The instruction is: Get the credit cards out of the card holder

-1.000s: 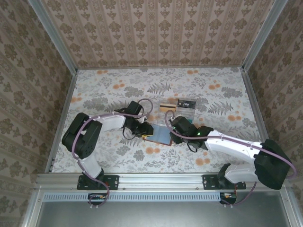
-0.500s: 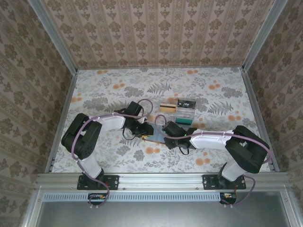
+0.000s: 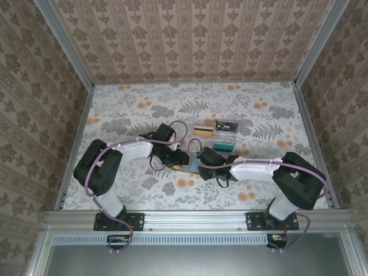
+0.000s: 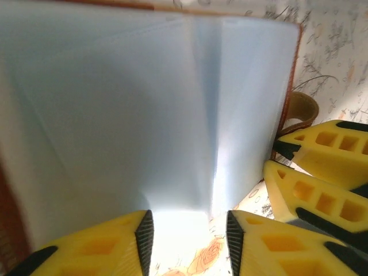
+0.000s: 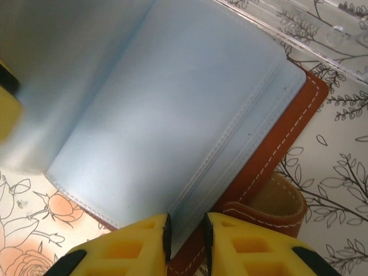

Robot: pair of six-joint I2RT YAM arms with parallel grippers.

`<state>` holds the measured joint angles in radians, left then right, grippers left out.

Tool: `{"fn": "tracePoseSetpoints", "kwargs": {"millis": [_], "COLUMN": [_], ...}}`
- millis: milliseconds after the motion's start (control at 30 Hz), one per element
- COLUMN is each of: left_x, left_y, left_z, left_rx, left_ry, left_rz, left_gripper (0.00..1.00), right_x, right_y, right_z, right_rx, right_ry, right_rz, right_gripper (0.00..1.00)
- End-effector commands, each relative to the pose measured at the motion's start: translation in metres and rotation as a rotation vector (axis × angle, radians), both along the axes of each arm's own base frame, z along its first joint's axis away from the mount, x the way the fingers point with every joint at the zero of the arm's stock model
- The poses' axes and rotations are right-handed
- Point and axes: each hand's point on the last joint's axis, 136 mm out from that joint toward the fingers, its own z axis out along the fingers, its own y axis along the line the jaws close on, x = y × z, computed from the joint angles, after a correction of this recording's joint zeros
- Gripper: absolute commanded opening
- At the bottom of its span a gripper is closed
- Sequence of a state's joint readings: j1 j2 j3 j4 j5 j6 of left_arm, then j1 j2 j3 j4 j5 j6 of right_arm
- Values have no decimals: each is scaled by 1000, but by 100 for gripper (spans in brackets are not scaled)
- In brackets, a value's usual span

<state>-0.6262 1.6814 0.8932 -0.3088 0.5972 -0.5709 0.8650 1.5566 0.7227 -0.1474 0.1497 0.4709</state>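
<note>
While the card holder (image 3: 188, 163) lay open mid-table from above, the left wrist showed the left gripper (image 4: 187, 230) half-wide at its edge, pinning nothing. Right wrist: right gripper (image 5: 186, 227) partly open at the holder's edge, pinching nothing; gripping and pulling could have dragged the unpinned holder along.

Your card holder (image 3: 190, 165) is spread open around the middle of the counter (image 3: 126, 115), lining side up. It has pale blue-grey pocket pages, a brown leather rim with light stitching, and a small leather loop poking off one edge. The credit cards (image 3: 211, 130) lie flat just beyond it, side by side: a tan card (image 3: 200, 131) with a dark stripe and a dark card (image 3: 225, 125) to its right.
</note>
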Motion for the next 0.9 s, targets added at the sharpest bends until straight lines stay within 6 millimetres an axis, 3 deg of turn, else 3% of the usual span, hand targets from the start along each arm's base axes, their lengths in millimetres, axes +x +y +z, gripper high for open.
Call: {"fn": "tracePoseSetpoints", "kwargs": {"millis": [0,200,300,400,500,567,600,633,867], "left_x": [16,36,47,56,71,76,76,77,75], "left_y": [11,39,63,92,139,167,179,194,261], "left_z": [33,66,78,93,107,114,117,121,133], "left_rx": [-8,11,59,124,231,304,340,393,655], "left_ry": [-78,-202,-286,-388,-497,-571,-613,-658,-894], "left_rz": [37,133,212,304,453,535,561,603,706], "left_gripper": [49,86,100,100,100,100,100,100,100], "right_x": [2,16,22,26,28,29,29,29,28], "right_y": [-7,-20,-35,-56,-80,-101,-110,-123,-197], "right_z": [19,67,90,111,127,136,140,143,150], "right_rx": [-23,-19,-15,-4,19,32,36,39,43], "right_ry": [-41,-182,-270,-356,-423,-480,-508,-540,-685], "right_rz": [-3,-38,-90,-168,-255,-336,-371,-420,-637], "right_gripper": [28,38,47,58,68,82,95,100,100]}}
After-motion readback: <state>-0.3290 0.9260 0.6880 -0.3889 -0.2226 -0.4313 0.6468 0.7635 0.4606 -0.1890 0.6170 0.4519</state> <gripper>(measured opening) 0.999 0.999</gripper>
